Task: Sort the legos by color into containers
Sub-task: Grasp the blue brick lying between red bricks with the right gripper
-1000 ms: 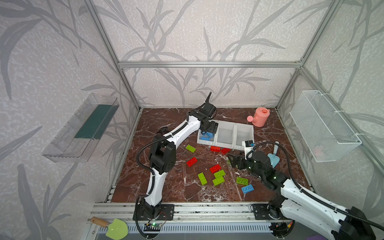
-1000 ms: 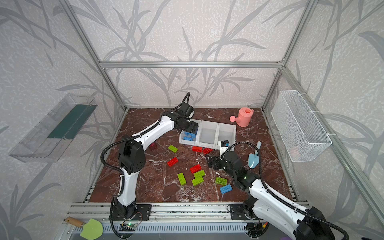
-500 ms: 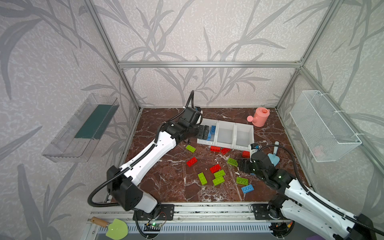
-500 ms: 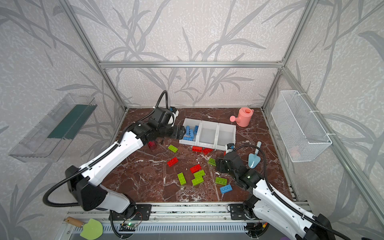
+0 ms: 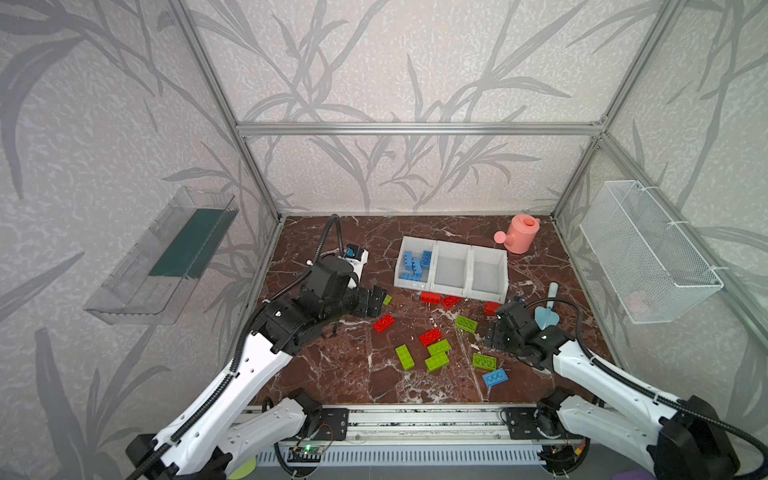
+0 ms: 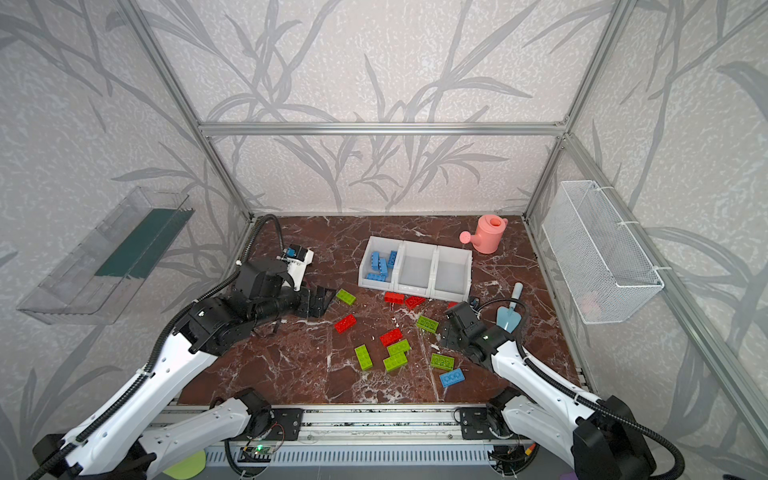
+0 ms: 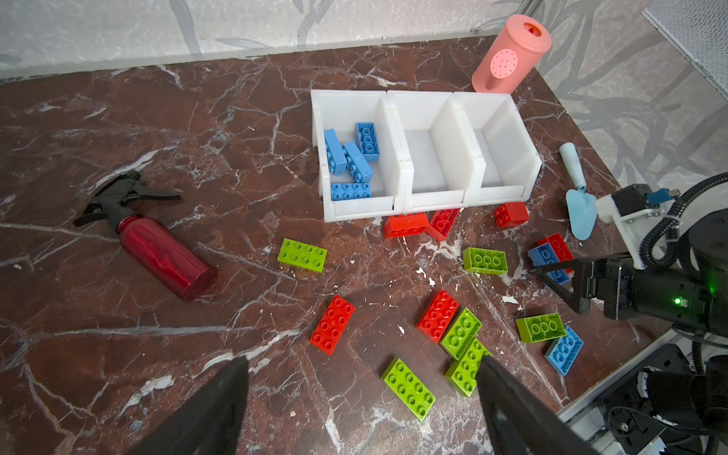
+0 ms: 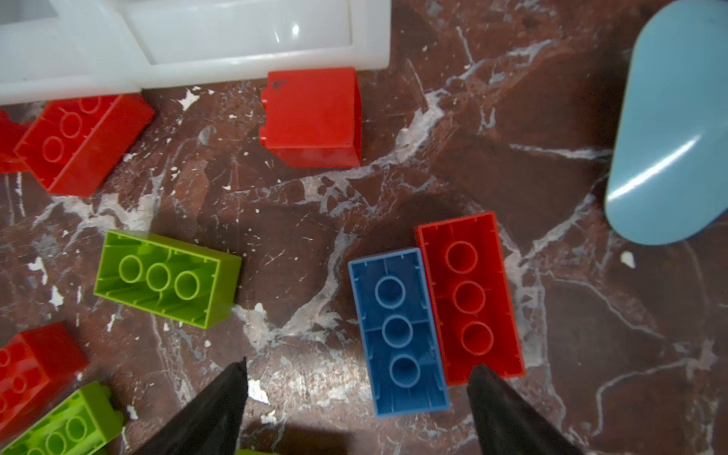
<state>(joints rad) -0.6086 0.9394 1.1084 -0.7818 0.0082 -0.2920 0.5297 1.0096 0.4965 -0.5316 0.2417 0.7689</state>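
The left gripper [image 6: 320,300] has its fingers [image 7: 220,405] spread wide, with nothing between them. A lime green lego [image 6: 345,296] lies just past the fingertips. A red spray bottle [image 7: 157,252] lies on its side on the brown floor [image 7: 118,335], off to one side of these fingers.

Farther ahead of them stand the containers [image 5: 450,289], three white bins joined in a row. The left bin [image 7: 317,118] holds four blue legos [image 7: 356,159] in a little heap. The middle bin [image 7: 433,201] and the right bin [image 7: 500,195] show only their bare white insides. Some red legos [image 7: 405,225] lie on the floor just in front of the bins' low lips. More loose legos [image 5: 439,347], red and green, lie between the two grippers.

The right gripper [image 8: 356,365] also has its fingers [image 8: 212,409] spread wide, pinching nothing. A blue lego [image 8: 398,331] and a red lego [image 8: 468,295] lie upside down, side by side and touching, right at its fingertips. A light blue trowel [image 8: 669,138] lies near, a bit past them. A pink watering can [image 5: 521,235] stands behind the right bin.
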